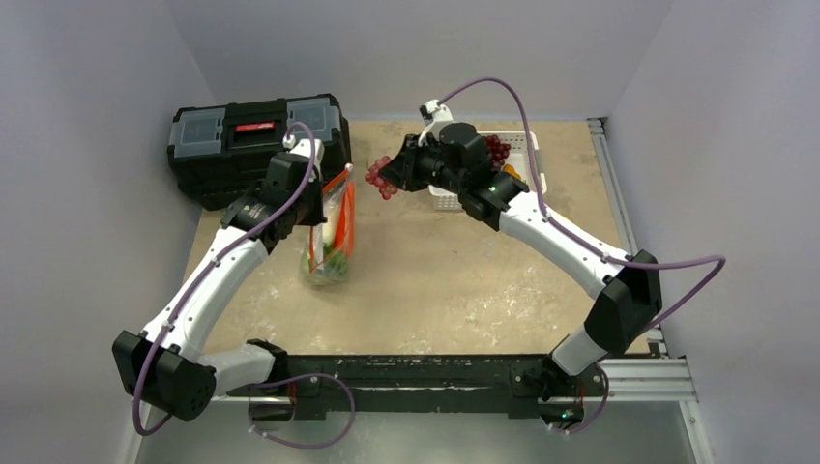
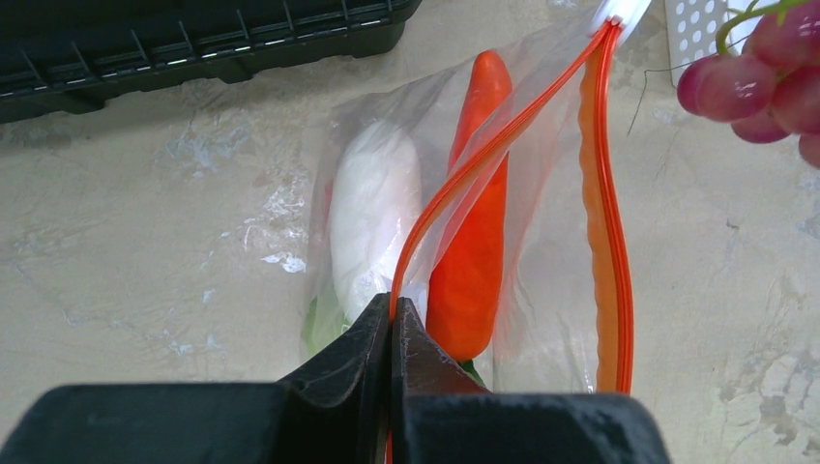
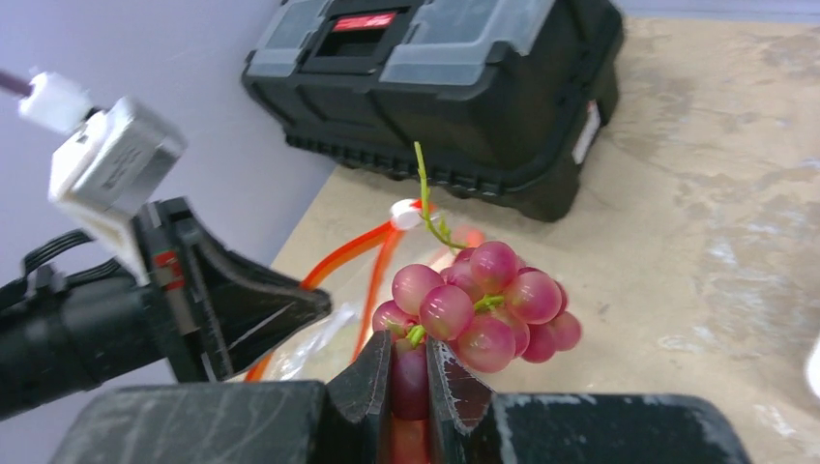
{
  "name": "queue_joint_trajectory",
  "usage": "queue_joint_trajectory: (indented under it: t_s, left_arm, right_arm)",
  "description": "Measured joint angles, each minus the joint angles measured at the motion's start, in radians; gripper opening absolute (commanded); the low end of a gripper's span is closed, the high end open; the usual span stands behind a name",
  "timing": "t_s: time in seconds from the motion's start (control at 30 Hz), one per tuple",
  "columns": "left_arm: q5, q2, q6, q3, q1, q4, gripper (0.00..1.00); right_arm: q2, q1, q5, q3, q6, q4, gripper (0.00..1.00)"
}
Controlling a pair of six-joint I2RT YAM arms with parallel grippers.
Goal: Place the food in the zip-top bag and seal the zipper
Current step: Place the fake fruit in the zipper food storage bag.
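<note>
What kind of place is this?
Probably a robot testing booth in a lab: plain lilac-grey walls box in a scuffed tan tabletop, two white-and-black robot arms are bolted at its near edge, and a black plastic toolbox sits at the back.

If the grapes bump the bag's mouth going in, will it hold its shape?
Probably not. The zip-top bag looks thin and floppy; its zipper bows loosely, so a nudge likely folds it. The left gripper pinching one lip should keep it from sliding.

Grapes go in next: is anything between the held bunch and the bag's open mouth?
Nothing visible. The right tool holds the grape bunch beside the open zip-top bag, whose zipper the left tool pinches.
</note>
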Motion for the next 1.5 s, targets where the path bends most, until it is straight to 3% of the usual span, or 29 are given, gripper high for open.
queue_joint_trajectory:
  t_s: [0.5, 1.03, 1.5]
  left_arm:
    - [-0.002, -0.013, 0.0, 0.0, -0.001, 0.0, 0.0]
    - [-0.005, -0.013, 0.001, 0.0, -0.001, -0.001, 0.0]
    - [-0.048, -0.018, 0.008, 0.0, 0.007, -0.011, 0.0]
  right_arm:
    - [-0.061, 0.213, -0.062, -0.055, 0.03, 0.088, 0.0]
    - [-0.051, 0.211, -0.134, -0.043, 0.081, 0.193, 0.0]
    - [0.081, 0.21, -0.203, -0.121, 0.165, 0.298, 0.0]
